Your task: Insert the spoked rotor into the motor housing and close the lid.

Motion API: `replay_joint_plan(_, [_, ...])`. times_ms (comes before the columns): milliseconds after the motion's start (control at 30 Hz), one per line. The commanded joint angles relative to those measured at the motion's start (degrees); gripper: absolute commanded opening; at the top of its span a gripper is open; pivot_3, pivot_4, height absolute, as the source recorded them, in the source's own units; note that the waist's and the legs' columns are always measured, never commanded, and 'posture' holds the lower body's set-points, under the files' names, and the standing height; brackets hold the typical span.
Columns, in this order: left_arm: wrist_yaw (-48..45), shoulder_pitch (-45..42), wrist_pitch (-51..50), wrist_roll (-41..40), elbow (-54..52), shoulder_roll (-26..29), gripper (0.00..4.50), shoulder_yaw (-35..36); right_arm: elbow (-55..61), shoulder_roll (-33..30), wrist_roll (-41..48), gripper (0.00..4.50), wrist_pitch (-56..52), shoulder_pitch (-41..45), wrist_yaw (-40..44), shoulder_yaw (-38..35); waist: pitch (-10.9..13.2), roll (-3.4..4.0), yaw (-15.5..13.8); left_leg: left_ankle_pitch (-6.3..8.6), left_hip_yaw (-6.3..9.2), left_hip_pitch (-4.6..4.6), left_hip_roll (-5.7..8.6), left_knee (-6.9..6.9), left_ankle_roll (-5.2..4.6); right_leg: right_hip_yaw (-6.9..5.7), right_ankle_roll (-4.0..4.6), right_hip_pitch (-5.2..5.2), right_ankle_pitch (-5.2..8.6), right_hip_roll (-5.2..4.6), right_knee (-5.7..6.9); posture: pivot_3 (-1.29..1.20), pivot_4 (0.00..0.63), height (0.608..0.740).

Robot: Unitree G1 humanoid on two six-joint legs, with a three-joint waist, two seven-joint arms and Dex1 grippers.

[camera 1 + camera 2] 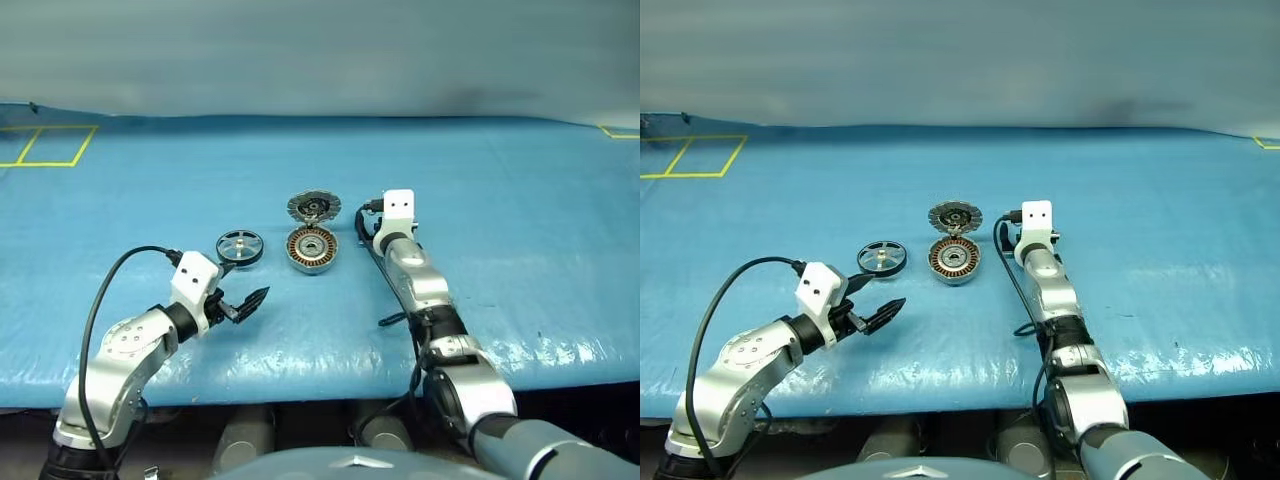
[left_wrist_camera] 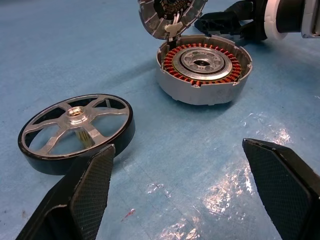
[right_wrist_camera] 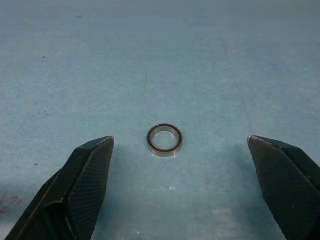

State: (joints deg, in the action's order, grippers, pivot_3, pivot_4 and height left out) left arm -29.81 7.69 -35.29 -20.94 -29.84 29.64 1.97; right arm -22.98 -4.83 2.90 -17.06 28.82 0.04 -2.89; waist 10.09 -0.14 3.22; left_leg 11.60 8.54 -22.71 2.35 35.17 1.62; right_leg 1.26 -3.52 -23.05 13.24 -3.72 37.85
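While I look down from my head, the blue surface [image 1: 520, 230] fills the middle of the frame. The spoked rotor [image 1: 240, 247] lies flat left of centre. Just to its right sits the motor housing [image 1: 312, 249], copper windings up, and the lid [image 1: 314, 207] stands tilted at the housing's far edge, touching it. My left fingers [image 1: 245, 303] hang in the lower left, spread and empty, pointing toward the rotor but apart from it. My right arm reaches up the right of centre, and its wrist block sits just right of the lid.

From my left wrist, my two black pads [image 2: 92, 192] rise wide apart from the bottom corners with nothing between them. The rotor [image 2: 77, 131] lies at middle left, just beyond the left pad. The housing [image 2: 204, 72] sits at upper centre, open, with the lid [image 2: 172, 15] propped over its far rim. My right fingers [image 2: 225, 22] show at the top right, beside the housing.

From my right wrist, my pads [image 3: 90, 180] stand released at the bottom corners. A small thin ring [image 3: 164, 139] lies flat on the surface at centre, touching neither pad.
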Motion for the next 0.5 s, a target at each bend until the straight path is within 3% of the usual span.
replay_joint_plan(33, [0.4, 0.9, 0.8, -0.6, -3.2, 0.1, 4.44, 1.7, 23.5, -5.9, -0.2, 4.5, -11.6, -6.4, 5.8, 2.8, 0.0, 0.01, -0.2, 0.01, -0.01, -0.07, 0.0, 0.0, 0.0, 0.02, -0.01, -0.07, 0.0, -0.01, 0.0, 0.0, 0.15, 0.74])
replay_joint_plan(167, [0.1, 0.9, 0.7, -0.6, -2.6, 0.1, 4.44, 1.6, 42.7, -19.5, 1.4, 4.5, -24.4, -11.4, 18.5, 8.7, 0.0, 0.02, -0.5, 0.01, -0.11, -0.16, -0.03, 0.04, 0.0, 0.05, -0.24, -0.2, 0.2, -0.01, 0.01, 0.0, 0.15, 0.74])
replay_joint_plan(333, [-0.5, -1.1, 0.7, -0.5, -1.2, -0.1, 4.44, 0.9, 55.5, -37.2, 4.1, 4.5, -30.5, -8.9, 36.5, 18.2, 0.0, -0.03, -0.4, -0.01, -0.31, -0.11, -0.17, 0.16, -0.01, 0.03, -0.01, -0.2, 0.22, 0.0, 0.05, 0.0, 0.15, 0.74])
replay_joint_plan(400, [-0.8, -1.6, 0.8, -0.4, -0.7, -0.2, 4.44, 0.4, 56.7, -40.9, 4.3, 4.5, -29.7, -5.9, 41.7, 21.6, 0.1, -0.11, -0.4, 0.0, -0.37, -0.13, -0.18, 0.24, -0.01, 0.03, -0.04, -0.19, 0.21, -0.02, 0.03, 0.0, 0.15, 0.74])
replay_joint_plan(500, [-1.1, -2.4, 1.1, -0.3, -0.1, -0.4, 4.44, -0.2, 54.5, -41.6, 3.6, 4.5, -27.2, 0.7, 48.2, 27.4, 0.1, -0.21, -0.4, 0.0, -0.41, -0.17, -0.17, 0.31, -0.01, 0.03, -0.11, -0.18, 0.17, -0.04, -0.03, 0.0, 0.15, 0.74])
